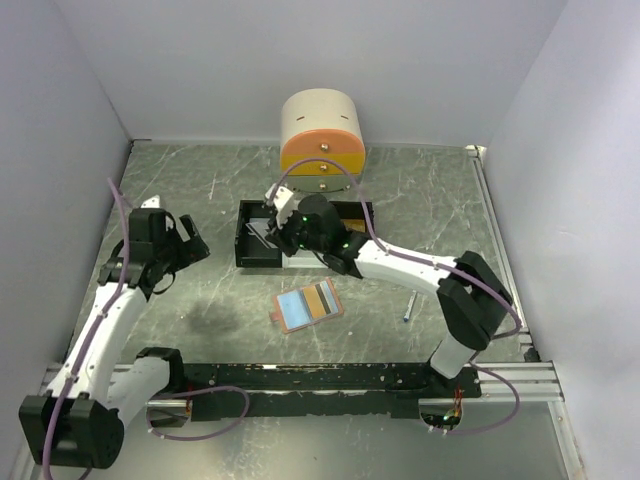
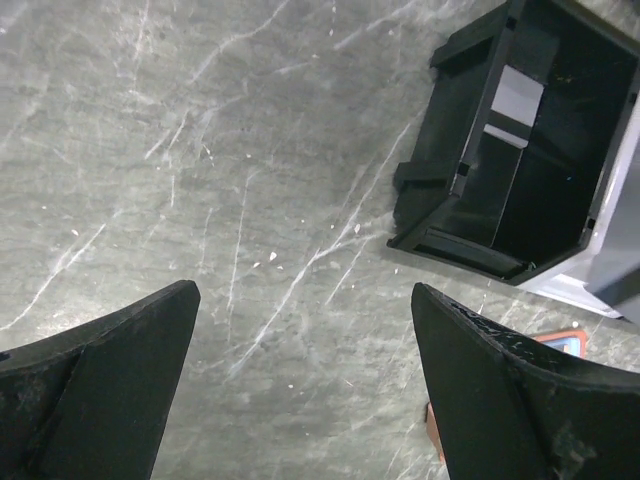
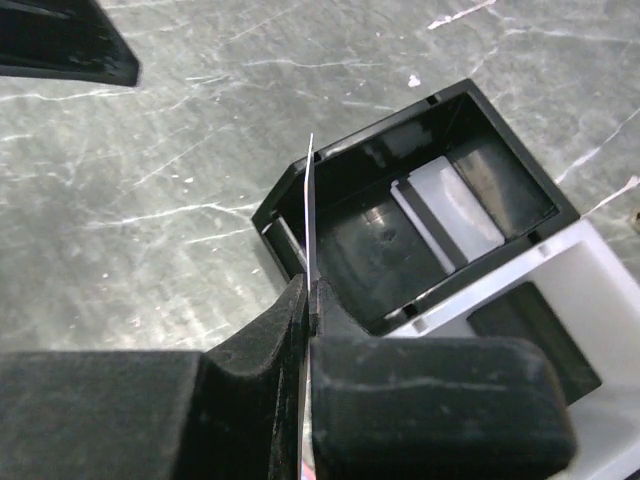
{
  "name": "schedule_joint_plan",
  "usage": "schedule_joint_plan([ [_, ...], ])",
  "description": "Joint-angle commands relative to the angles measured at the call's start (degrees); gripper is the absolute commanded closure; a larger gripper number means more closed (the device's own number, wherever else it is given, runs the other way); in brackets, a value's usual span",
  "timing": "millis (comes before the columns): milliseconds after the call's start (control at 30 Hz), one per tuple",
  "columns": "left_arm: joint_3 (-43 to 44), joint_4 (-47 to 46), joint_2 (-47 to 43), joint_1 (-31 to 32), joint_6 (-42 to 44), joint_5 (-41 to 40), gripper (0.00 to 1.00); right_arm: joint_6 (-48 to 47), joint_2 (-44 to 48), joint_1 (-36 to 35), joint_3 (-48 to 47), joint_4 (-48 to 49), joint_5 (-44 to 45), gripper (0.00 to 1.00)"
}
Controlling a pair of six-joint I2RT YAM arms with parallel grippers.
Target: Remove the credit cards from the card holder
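Tan card holder (image 1: 308,305) open, two cards (image 1: 322,298) inside, right jaws clenching one card (image 3: 310,215), left jaws released.

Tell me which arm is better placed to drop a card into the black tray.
Right. The right fingers pinch a card edge-on over the black tray; the left fingers stand open, empty, away from it.

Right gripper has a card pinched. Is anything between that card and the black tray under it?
Nothing visible does. The card in the right gripper hangs edge-on right at the black tray rim, with the compartment open beside it.
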State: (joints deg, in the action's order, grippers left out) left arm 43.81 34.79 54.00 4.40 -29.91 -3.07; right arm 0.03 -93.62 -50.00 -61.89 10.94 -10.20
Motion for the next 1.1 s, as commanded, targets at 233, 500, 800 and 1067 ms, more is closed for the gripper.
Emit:
schedule_joint_plan([
  [233,-1.6,-2.9,-13.3,-1.1,1.5,1.1,0.00,-18.3,-13.6,-1.9,-16.2,-12.4,10.6,1.00],
  [500,0.3,0.6,-10.6,-1.1,1.0,-2.1,0.00,-32.6,-21.8,-3.2,-25.5,-18.3,21.9,1.00],
  [800,-0.2,0.2,-14.8,-1.1,0.5,-3.5,0.00,-43.3,-30.5,-3.4,-32.4,-20.3,23.8,1.00],
  [1067,-0.6,0.3,-17.5,-1.1,-0.1,-4.5,0.00,-48.2,-35.1,-3.3,-35.3,-19.7,26.2,1.00],
])
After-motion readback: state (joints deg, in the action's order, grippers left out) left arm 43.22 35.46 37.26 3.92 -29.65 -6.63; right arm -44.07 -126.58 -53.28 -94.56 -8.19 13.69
